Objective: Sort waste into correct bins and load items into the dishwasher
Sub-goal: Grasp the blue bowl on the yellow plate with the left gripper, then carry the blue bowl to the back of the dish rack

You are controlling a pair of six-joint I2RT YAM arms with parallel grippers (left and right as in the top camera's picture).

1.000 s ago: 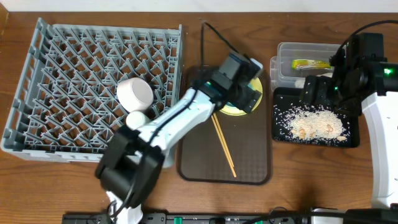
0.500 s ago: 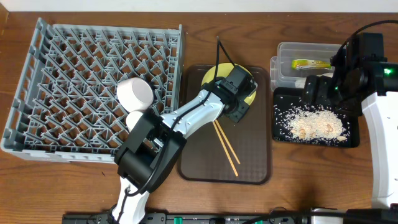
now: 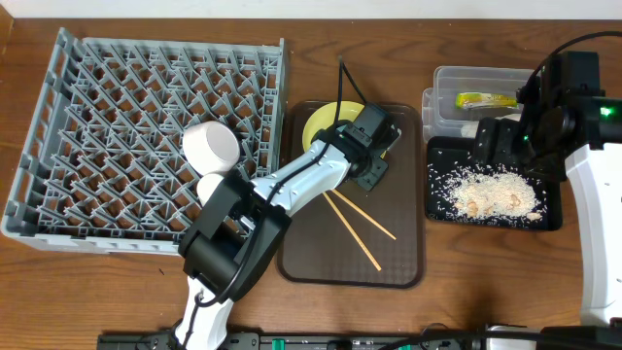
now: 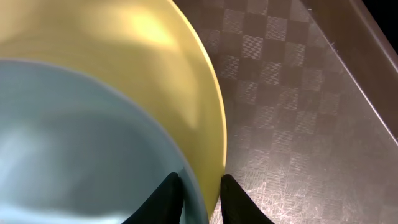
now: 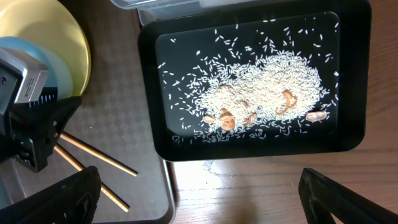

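Table stock, largest first:

1. Dish rack [image 3: 117, 97]: grey and pegged, fills the left of the table. A white bowl [image 3: 212, 146] and a small cup [image 3: 214, 185] sit at its near right side.
2. Brown tray [image 3: 389, 262]: centre, just right of the rack. It carries the plate at its far end and the chopsticks nearer.
3. Black tray [image 5: 351, 118]: on the right, with rice [image 3: 491, 194] scattered over it.
4. Clear tub [image 3: 447, 83]: just beyond the black tray, with a green-yellow wrapper [image 3: 486, 99] inside.
5. Yellow plate [image 3: 321, 124]: far end of the brown tray, with a light blue bowl [image 4: 74, 143] sitting on it.
6. My left hand [image 4: 198, 196]: at the plate's right edge. The fingers stand close together, with the bowl's rim and the plate's edge both between them. Whether they bite, and on which of the two, I cannot tell.
7. My right hand [image 5: 199, 186]: fingers spread wide and holding nothing, above the near edge of the black tray, well apart from the plate.
8. Chopsticks [image 3: 360, 216]: two, splayed in a narrow V. Their long axes run from far left to near right, on the near side of my left hand.

Note on the coming move: as I judge it, the plate and bowl lie right at my left hand and the rack lies to their left, past the brown tray's left rim. My left arm is the nearer one for that carry
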